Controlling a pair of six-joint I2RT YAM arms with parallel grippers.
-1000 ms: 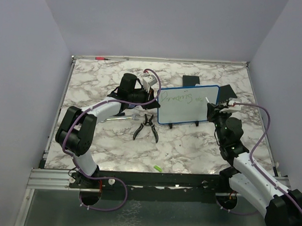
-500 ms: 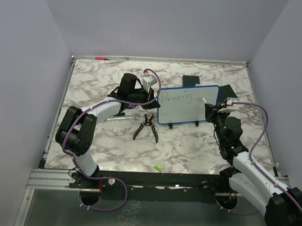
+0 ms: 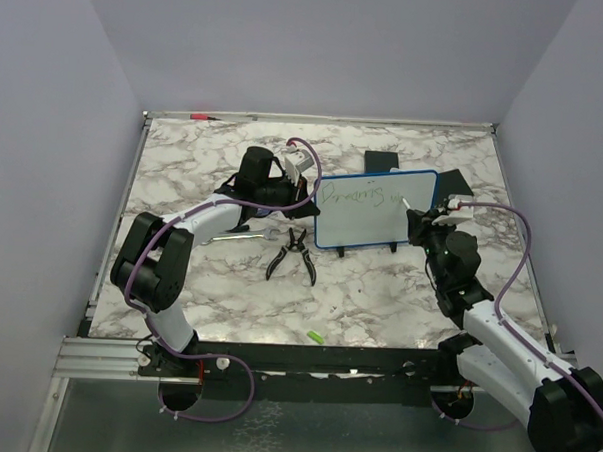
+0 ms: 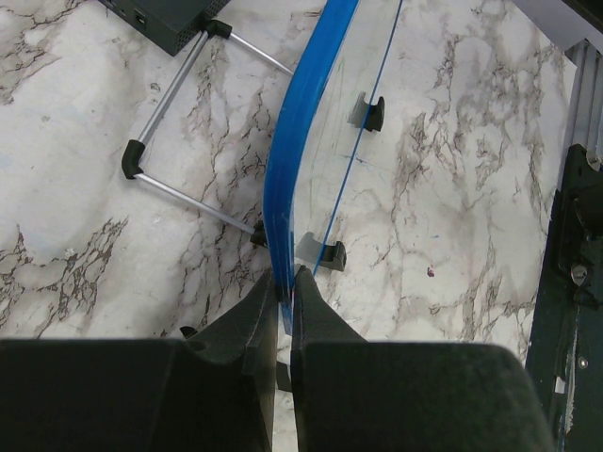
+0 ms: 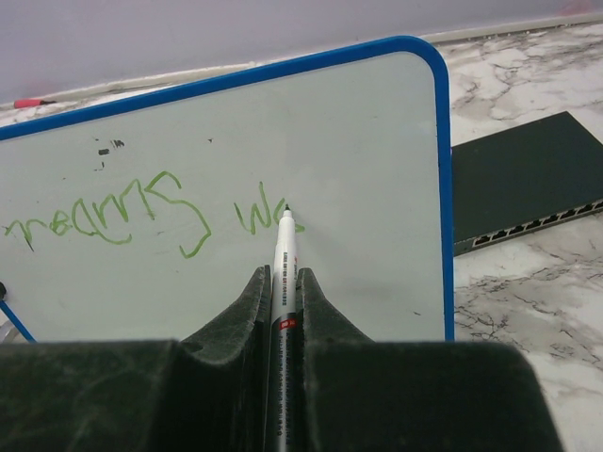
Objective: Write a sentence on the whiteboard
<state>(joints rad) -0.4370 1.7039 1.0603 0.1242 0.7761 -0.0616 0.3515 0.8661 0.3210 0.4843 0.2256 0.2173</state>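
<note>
The whiteboard (image 3: 367, 214) with its blue frame stands upright mid-table on small black feet. Green writing (image 3: 358, 196) runs along its top; in the right wrist view (image 5: 122, 218) it reads as a scrawled word followed by "We". My left gripper (image 3: 305, 183) is shut on the board's left blue edge (image 4: 283, 202), seen edge-on in the left wrist view. My right gripper (image 3: 418, 219) is shut on a white marker (image 5: 283, 273). The marker's tip touches the board just right of the last green letters.
Black-handled pliers (image 3: 292, 254) lie in front of the board's left end. A flat black box (image 3: 384, 162) and another (image 5: 523, 179) lie behind the board. A metal-rod stand (image 4: 179, 132) lies behind the board. A small green piece (image 3: 315, 336) lies near the front edge.
My right gripper has moved a little to the left along the board with the marker, and the green writing on the right has grown. The left arm has not moved.
</note>
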